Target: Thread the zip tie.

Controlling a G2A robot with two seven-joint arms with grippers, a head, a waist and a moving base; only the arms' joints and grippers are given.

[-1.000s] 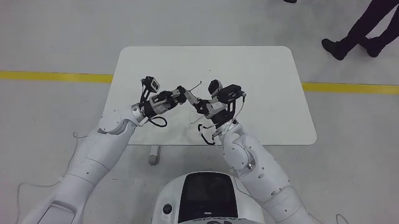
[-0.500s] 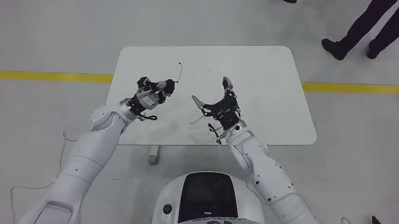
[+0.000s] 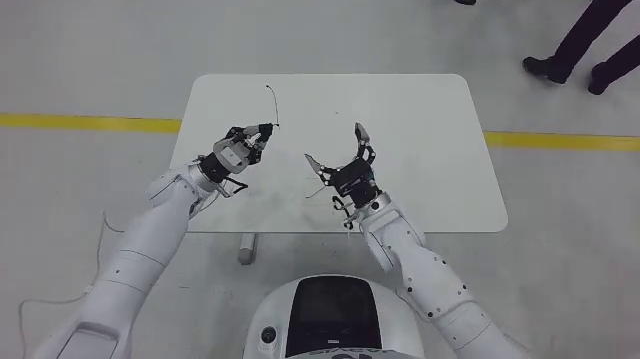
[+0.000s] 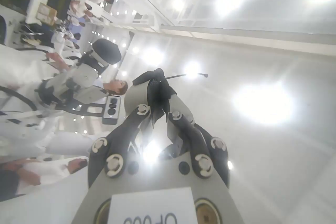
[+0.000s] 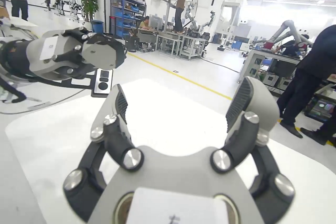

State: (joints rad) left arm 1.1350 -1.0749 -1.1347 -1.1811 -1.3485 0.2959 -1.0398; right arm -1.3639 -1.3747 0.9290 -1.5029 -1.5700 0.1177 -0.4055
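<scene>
Clamping the zip tie (image 3: pixel 273 106), left gripper (image 3: pixel 266 132) overhangs table (image 3: pixel 420 119).

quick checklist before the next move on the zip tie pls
1. Left gripper shut on the zip tie: ok.
2. Zip tie's free end sticks out past the fingers, within reach: ok.
3. Right gripper open and empty: ok.
4. Grippers apart above the table, nothing between them: ok.
5. Zip tie closed into a loop: not ok, a single open strand shows.
</scene>
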